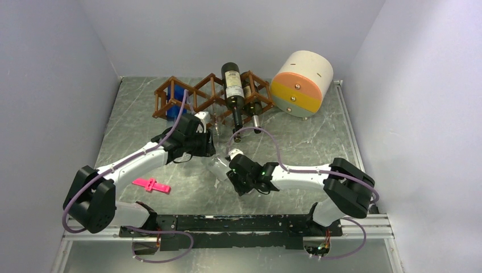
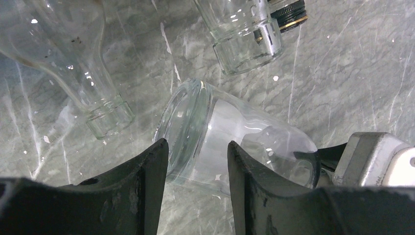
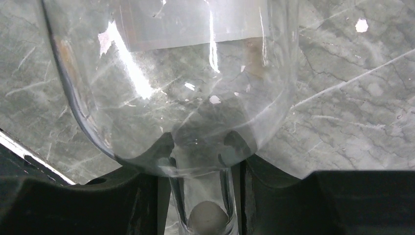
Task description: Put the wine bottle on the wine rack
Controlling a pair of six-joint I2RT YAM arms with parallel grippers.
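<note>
A clear glass wine bottle (image 1: pixel 219 168) lies on its side on the marble table, between my two grippers. My right gripper (image 1: pixel 234 172) straddles it at the neck. In the right wrist view the fingers (image 3: pixel 200 142) sit just off both sides of the neck, below the bottle's shoulder (image 3: pixel 186 73). My left gripper (image 1: pixel 207 148) hovers at the bottle's base end. Its jaws (image 2: pixel 195 147) stand a narrow gap apart, with the bottle's body (image 2: pixel 220 132) just beyond the tips. The reddish-brown wine rack (image 1: pixel 199 94) stands at the back of the table.
A dark labelled bottle (image 1: pixel 232 85) lies in the rack, and other necks (image 2: pixel 105 110) stick out of it toward me. A cream, orange and yellow cylinder (image 1: pixel 301 82) sits right of the rack. A pink clip (image 1: pixel 152 185) lies near the left arm.
</note>
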